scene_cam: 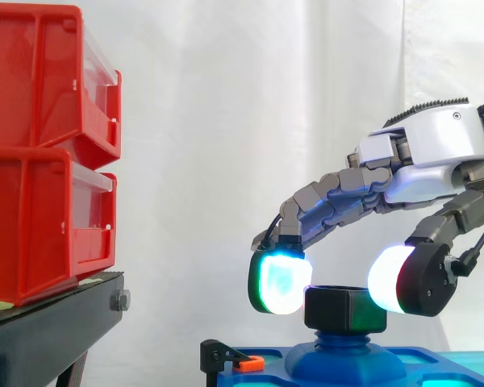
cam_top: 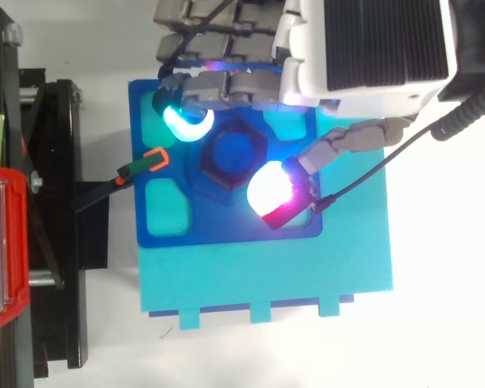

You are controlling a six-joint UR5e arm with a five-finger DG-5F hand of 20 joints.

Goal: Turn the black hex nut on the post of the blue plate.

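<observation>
Robotics lab bench, white curtain [scene_cam: 226,121], red bins [scene_cam: 32,218], black stand [scene_cam: 48,322]

Seen from above, a black stand [scene_cam: 48,322] at nine o'clock carries stacked red bins [scene_cam: 32,226]. At centre, a cyan base [cam_top: 307,275] on the white surface [cam_top: 436,323] bears the blue plate [cam_top: 226,233] toward twelve o'clock.

Two red bins [scene_cam: 32,89] stand stacked at nine o'clock. There is one black hex nut [scene_cam: 345,309], one blue plate [cam_top: 226,233] and one hand [scene_cam: 436,149].

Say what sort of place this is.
Probably a robotics test bench: white curtain backdrop, stacked red plastic bins on a black stand, robot hand at a black hex nut on a blue plate.
</observation>
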